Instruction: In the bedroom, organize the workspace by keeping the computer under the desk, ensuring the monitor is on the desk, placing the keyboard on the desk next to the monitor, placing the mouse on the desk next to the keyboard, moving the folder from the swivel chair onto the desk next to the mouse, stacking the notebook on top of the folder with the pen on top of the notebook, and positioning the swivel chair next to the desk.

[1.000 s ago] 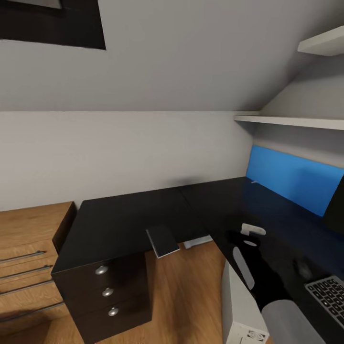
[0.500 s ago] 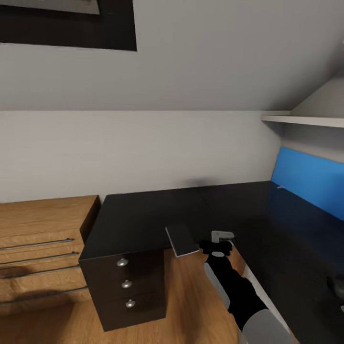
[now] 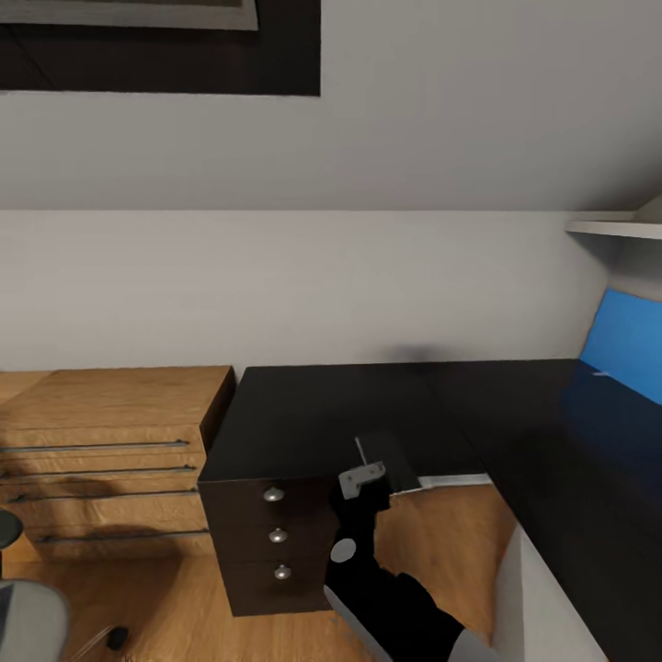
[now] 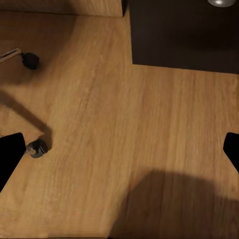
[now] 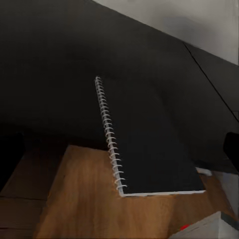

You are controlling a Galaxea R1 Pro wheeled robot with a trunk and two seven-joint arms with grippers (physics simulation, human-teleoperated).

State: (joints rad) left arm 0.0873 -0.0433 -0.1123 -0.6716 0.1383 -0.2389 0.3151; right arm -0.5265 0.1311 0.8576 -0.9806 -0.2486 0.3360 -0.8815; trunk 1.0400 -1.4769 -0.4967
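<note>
A light wooden dresser [image 3: 110, 432] is seen left of the desk [image 3: 368, 414]; the desk's drawer unit [image 3: 271, 542] stands beside it. The spiral-bound notebook [image 5: 144, 139] lies at the desk's front edge, overhanging the floor, unstacked, so that step is judged pending. The right gripper [image 3: 368, 480] is poised just beside it, apparently parted with nothing held. The spiral binding is resolved in the right wrist view alone. The left gripper [image 4: 119, 154], wide open and empty, faces plank floor [image 4: 124, 124] and chair castors [image 4: 37, 148].

No text, label, brand, number or sign can be read on anything in view.
</note>
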